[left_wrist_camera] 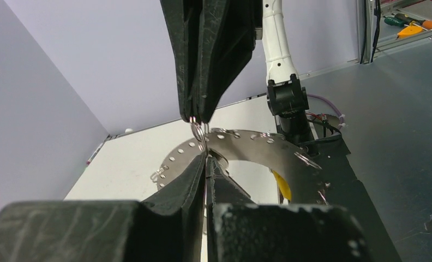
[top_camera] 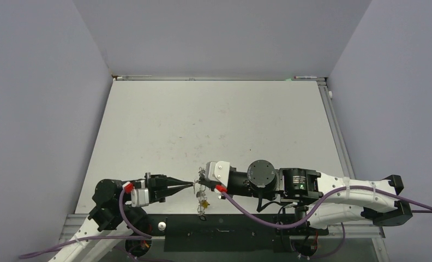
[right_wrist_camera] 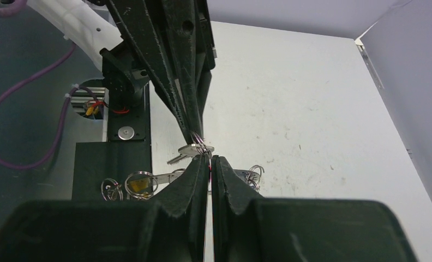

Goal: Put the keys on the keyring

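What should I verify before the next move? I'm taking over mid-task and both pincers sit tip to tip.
1. Left pincer shut: ok.
2. Right pincer shut: ok.
3. Both tips pinching the small split ring: ok, they meet on it.
4. Silver key hanging at that ring: ok.
5. Split ring threaded onto the keyring: cannot tell, the tips hide the join.
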You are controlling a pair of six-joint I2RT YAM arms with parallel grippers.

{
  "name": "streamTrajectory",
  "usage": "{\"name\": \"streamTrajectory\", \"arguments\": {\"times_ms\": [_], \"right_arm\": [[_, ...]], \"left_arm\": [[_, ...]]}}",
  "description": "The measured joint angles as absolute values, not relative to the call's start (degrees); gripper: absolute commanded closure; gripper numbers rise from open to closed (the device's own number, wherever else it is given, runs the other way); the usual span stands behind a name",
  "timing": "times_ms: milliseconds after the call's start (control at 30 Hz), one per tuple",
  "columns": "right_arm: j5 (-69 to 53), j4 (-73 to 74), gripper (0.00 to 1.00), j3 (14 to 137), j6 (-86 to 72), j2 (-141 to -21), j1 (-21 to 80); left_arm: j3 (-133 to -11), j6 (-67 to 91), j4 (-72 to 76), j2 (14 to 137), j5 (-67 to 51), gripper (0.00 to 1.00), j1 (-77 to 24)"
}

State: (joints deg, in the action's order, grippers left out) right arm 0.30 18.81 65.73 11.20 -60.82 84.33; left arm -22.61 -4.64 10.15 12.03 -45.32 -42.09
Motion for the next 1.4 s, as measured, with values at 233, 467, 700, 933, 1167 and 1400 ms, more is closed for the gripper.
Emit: {"name": "streamTrajectory", "arguments": {"times_ms": [233,467,700,933,1167,1400], "right_arm": [[2.35,16.12,0.95,65.45,10.85,-58.70,83.18],[1.96,15.20,0.95,65.43,10.66,-58.28,82.39],[-1.04,17.39,0.95,65.43,10.68,-59.55,82.08],[-4.36,20.58,0.95,65.45,10.79,-61.43,82.04],[-5.63,21.17,0.95,65.45,10.96,-61.71,82.04],[-6.28,21.15,0.95,65.45,11.33,-61.73,81.80]], "left_arm": [[-20.47,-2.33,11.31,10.52,-45.25,1.00,-42.24],[-19.59,-2.09,11.09,9.50,-43.88,0.52,-42.26],[-22.90,-6.04,4.78,7.57,-40.60,0.51,-42.28],[-26.15,-5.10,4.19,13.17,-42.41,0.63,-42.28],[-26.15,-2.42,4.29,17.43,-45.58,0.64,-42.30],[-26.13,1.26,6.63,19.73,-47.22,0.72,-42.30]]}}
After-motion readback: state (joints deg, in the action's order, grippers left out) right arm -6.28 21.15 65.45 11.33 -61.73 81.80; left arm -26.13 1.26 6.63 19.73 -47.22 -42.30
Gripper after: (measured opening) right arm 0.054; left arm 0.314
